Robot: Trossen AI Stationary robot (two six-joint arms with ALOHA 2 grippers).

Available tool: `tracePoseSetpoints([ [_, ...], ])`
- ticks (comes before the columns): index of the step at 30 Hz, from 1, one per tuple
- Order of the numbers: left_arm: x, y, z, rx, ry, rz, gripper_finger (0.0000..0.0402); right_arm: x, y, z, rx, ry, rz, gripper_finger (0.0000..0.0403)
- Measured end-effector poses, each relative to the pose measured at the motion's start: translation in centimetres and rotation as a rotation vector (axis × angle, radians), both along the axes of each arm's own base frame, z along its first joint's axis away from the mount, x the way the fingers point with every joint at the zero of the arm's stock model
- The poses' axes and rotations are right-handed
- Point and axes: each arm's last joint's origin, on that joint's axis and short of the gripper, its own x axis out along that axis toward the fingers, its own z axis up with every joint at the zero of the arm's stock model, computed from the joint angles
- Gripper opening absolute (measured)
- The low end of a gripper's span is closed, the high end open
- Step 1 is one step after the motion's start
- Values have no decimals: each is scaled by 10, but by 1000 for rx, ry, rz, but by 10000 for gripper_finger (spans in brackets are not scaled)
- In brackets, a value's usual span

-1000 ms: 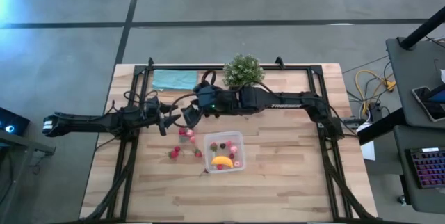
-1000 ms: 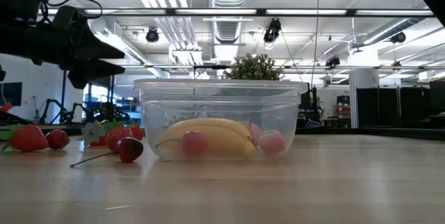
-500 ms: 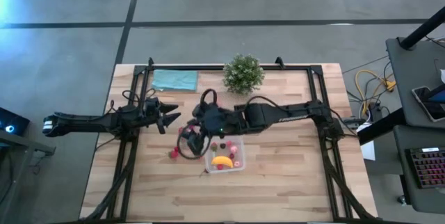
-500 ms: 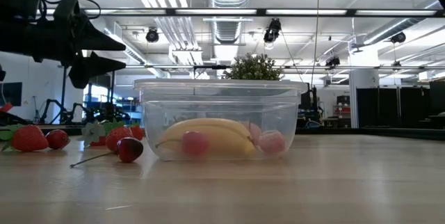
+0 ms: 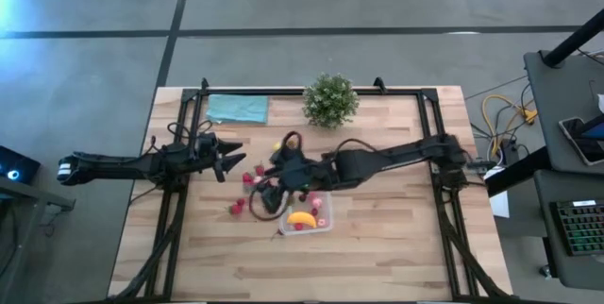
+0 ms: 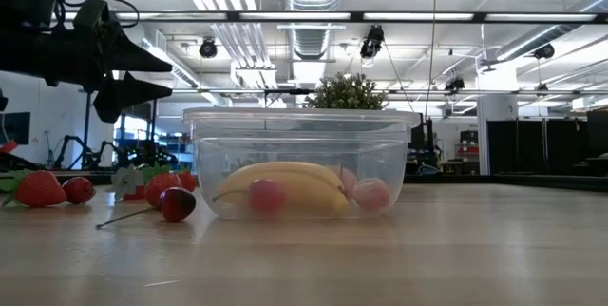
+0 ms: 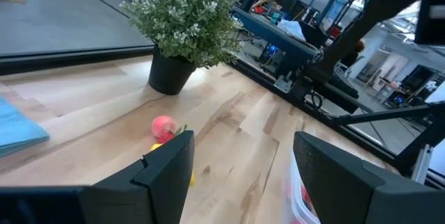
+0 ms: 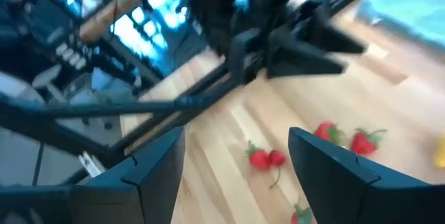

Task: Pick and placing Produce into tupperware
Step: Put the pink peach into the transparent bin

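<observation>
A pale wooden desk (image 5: 377,238) on a grey concrete floor carries the scene, with a bushy green potted plant (image 5: 330,99) and a flat teal cloth (image 5: 236,108) along its far edge.

The right gripper (image 5: 267,200) is seen with its jaws parted and nothing between them; in the right wrist view both dark fingers (image 8: 156,165) frame bare desk and a pair of small red toy strawberries (image 8: 265,158) lying beyond. Over the last second this arm has been swung from beside the plant, down towards the far-left corner of the small clear plastic tupperware (image 5: 307,209), to a spot above the loose red fruits (image 5: 238,208) left of it. This is judged to be a fresh approach for another pick, not a delivery.

The left gripper (image 5: 229,163) has been held still, well to the left, jaws likewise spread and empty; its wrist view shows a small pink fruit (image 7: 163,125) on the desk near the plant pot.

The tupperware sits near the desk's middle, already holding a yellow-orange banana (image 6: 281,183) and a few pink and red pieces (image 6: 267,195); more strawberries and a dark cherry-like piece (image 6: 177,203) are left outside on its left, so the task is judged partly done.

From above, the right arm covers part of the container and the fruits under it, so which piece is targeted cannot be told. The right wrist view is smeared by motion.
</observation>
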Motion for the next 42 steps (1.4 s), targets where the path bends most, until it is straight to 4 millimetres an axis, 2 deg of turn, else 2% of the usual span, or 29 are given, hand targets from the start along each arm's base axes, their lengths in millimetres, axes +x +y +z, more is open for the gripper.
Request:
tracePoseSetpoints([
  [3,0,0,-1,-3,7,-17,233,-29,-7,23,-42,-106,-55,251],
  [6,0,-1,-1,-6,6,-37,233,-70,-15,47,-86,-217,-79,253],
  [9,0,-1,-1,-6,6,-43,233,-105,-23,51,-108,-284,-76,253],
  [14,0,-1,-1,-6,7,-43,233,-150,-31,34,-103,-330,-62,247],
  [18,0,-1,-1,-6,6,-43,233,-186,-38,8,-4,-245,-92,249],
  [20,0,-1,-1,-7,5,-43,233,-200,-36,-4,-21,-229,-65,251],
  [23,0,-1,1,-5,-11,-43,233,-223,-35,-10,-36,-268,-4,254],
  [31,0,-1,1,-4,-16,-37,233,-292,-54,-28,-49,-368,36,253],
  [36,0,-1,1,-4,-15,-36,233,-324,-63,-41,-76,-440,80,252],
  [42,0,-1,1,-4,-16,-36,233,-352,-70,-59,-102,-516,110,255],
])
